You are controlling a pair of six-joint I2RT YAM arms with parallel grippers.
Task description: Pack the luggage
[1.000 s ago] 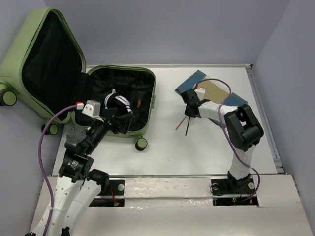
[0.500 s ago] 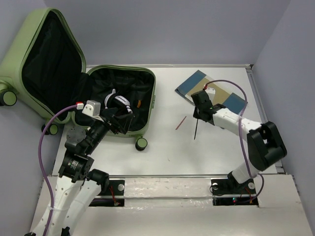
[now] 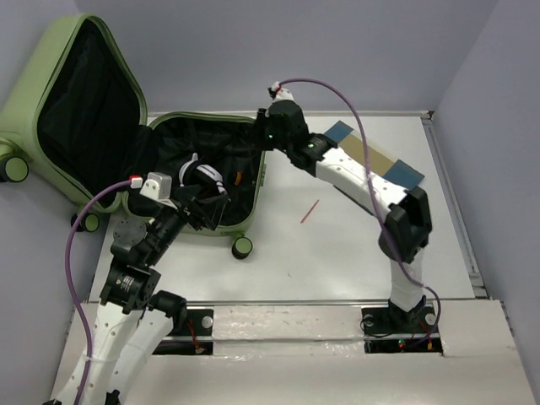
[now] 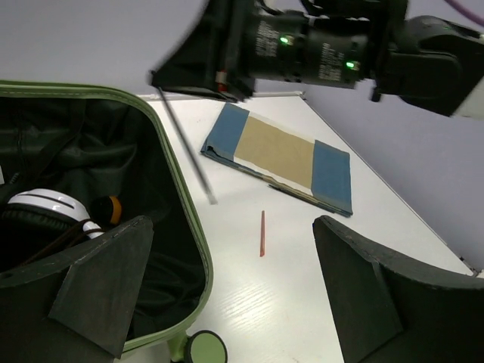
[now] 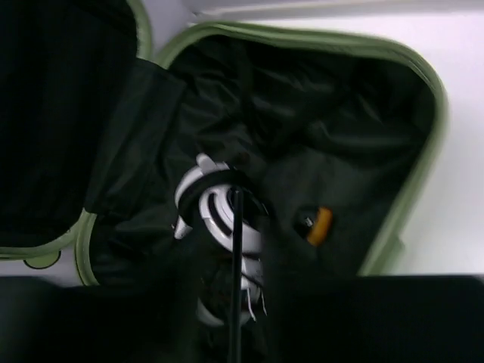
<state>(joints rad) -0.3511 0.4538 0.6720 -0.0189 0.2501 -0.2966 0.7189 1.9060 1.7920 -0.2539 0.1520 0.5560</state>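
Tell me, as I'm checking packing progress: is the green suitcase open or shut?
Open. The lid of the luggage leans back, black lining exposed; white headphones lie in its base half.

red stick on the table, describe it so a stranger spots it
Find the open green suitcase on the white table. Right of it, short of the blue-and-tan book, lies the red stick: thin, alone on bare tabletop, touching nothing.

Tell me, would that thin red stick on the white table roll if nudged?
The thin red stick is very slender compared with the flat blue-and-tan book, so probably light. It lies flat on the smooth white table, so a nudge would likely slide or roll it; whether it is round I cannot tell. Lying so low, it may be hard to pinch.
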